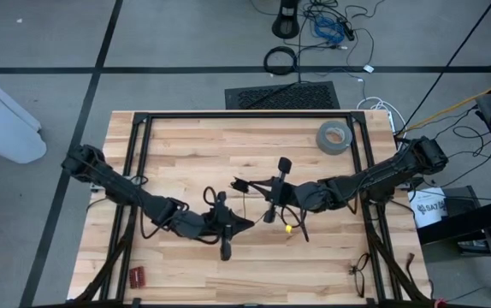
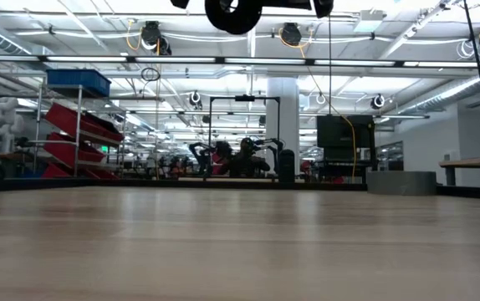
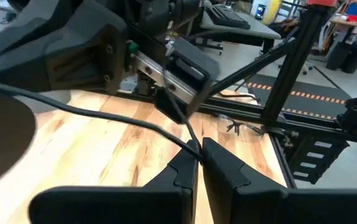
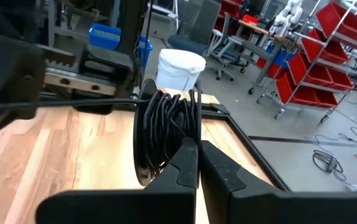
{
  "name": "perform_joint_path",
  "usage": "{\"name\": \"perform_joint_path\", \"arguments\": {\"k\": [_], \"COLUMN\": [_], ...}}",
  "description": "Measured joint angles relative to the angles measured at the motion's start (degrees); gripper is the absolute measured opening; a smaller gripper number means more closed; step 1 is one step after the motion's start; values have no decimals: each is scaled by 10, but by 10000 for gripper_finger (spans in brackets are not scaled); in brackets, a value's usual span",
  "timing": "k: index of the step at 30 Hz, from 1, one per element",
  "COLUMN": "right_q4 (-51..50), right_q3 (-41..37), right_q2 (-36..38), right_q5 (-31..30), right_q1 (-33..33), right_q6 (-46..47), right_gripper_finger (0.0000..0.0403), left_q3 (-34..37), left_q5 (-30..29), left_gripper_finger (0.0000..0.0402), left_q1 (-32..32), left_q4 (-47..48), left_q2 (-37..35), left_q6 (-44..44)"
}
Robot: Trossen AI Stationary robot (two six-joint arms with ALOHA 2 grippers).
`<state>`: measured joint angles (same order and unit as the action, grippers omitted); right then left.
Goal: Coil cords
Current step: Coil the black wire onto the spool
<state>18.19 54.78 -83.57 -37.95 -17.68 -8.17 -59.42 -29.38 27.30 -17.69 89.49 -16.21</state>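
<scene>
pale planked wood table (image 1: 186, 154), matt black cords (image 4: 166, 124), dull grey tape roll (image 1: 334, 136)

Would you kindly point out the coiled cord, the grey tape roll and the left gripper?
coiled cord (image 4: 166, 134), right wrist view, middle of the wound loops.
grey tape roll (image 1: 334, 137), high view, its rim.
left gripper (image 3: 198, 149), left wrist view, between the fingertips.

Grey tape roll (image 1: 334, 136) lies flat on wood tabletop (image 1: 186, 145), approx 1 o'clock from centre, near the far-right corner. Small red item (image 1: 136, 276) at 7 o'clock, by near-left edge. Black floor mat (image 1: 281, 96) just beyond tabletop at 12. White bin (image 1: 2, 115) on floor, 10 o'clock.
</scene>
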Motion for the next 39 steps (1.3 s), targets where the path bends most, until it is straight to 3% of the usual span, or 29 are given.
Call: {"name": "perform_joint_path", "arguments": {"k": [9, 19, 27, 33, 36, 39], "right_q4": [36, 87, 114, 147, 148, 149], "right_q3": [0, -1, -1, -1, -1, -1], "right_q2": [0, 0, 0, 5, 19, 36], "right_q5": [-14, -9, -11, -5, 8, 27], "right_q1": [5, 9, 23, 22, 19, 17], "right_q6": [-30, -70, -89, -119, -124, -121], "right_gripper_finger": [0, 0, 0, 0, 0, 0], "left_q3": [0, -8, -8, -7, -7, -7], "left_q5": [-39, -39, -70, -74, -118, -217], "left_gripper_finger": [28, 31, 108, 127, 128, 128], "left_q1": [25, 40, 67, 97, 123, 154], "left_q4": [-87, -80, -93, -64, -21, 21], "left_q2": [0, 7, 33, 51, 51, 37], "left_q6": [34, 31, 18, -9, -29, -28]}}
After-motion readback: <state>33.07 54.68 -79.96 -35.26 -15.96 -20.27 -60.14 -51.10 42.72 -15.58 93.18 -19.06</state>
